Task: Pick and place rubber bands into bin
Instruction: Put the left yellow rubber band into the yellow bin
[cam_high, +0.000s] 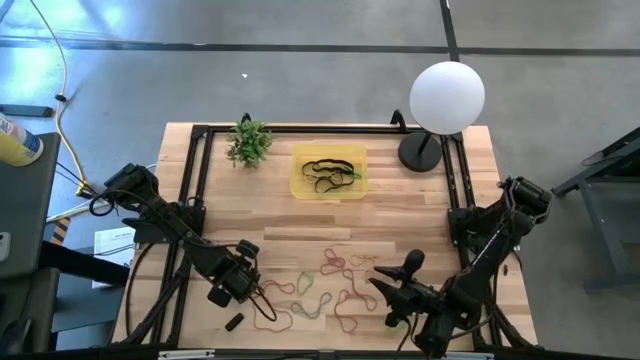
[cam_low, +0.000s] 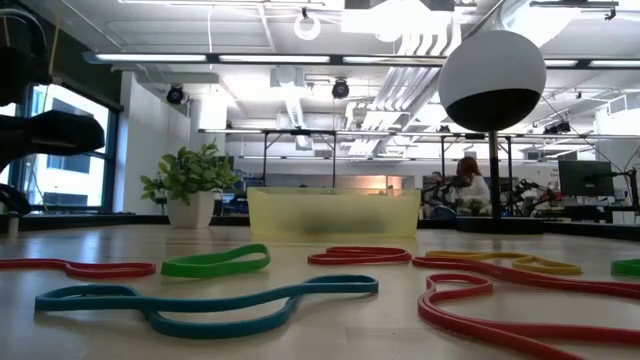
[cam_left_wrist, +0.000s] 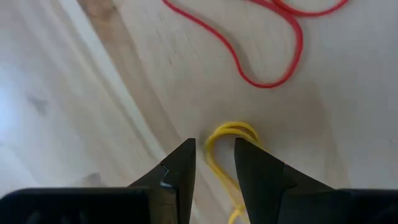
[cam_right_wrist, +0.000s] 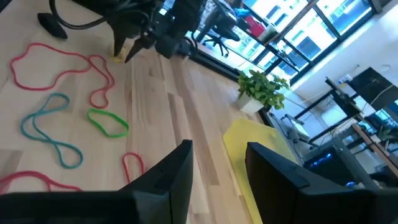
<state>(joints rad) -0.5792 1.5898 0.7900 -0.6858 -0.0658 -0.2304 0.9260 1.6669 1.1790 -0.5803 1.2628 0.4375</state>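
Yellow rubber showed between the fingers of the left gripper (cam_left_wrist: 214, 171) in its wrist view: a thin yellow band (cam_left_wrist: 227, 140), bunched into a small loop, lay there, not yet pinched, on the wooden surface (cam_high: 270, 225), near the front-left corner. The aim at the band's end looked chosen so the floppy loop would hang clear when lifted; that is a judgement, not something seen.

The rest of the rubber bands (cam_high: 320, 285) lay scattered flat along the front edge of the surface, between the two arms: red loops, a green one (cam_low: 215, 263), a teal one (cam_low: 205, 300). They were spread apart rather than heaped, which should let a gripper take one at a time. A small black block (cam_high: 234, 322) sat by the front-left corner.

The bin (cam_high: 329, 172), a shallow translucent yellow tray, stood toward the back edge, midway across, with several dark bands already inside. A green plant (cam_high: 249, 143) stood just to its left, and a globe lamp (cam_high: 447, 97) sat at the back-right corner.

The right gripper (cam_right_wrist: 217, 165) waited near the front-right corner, fingers parted and holding nothing, pointed toward the bin.
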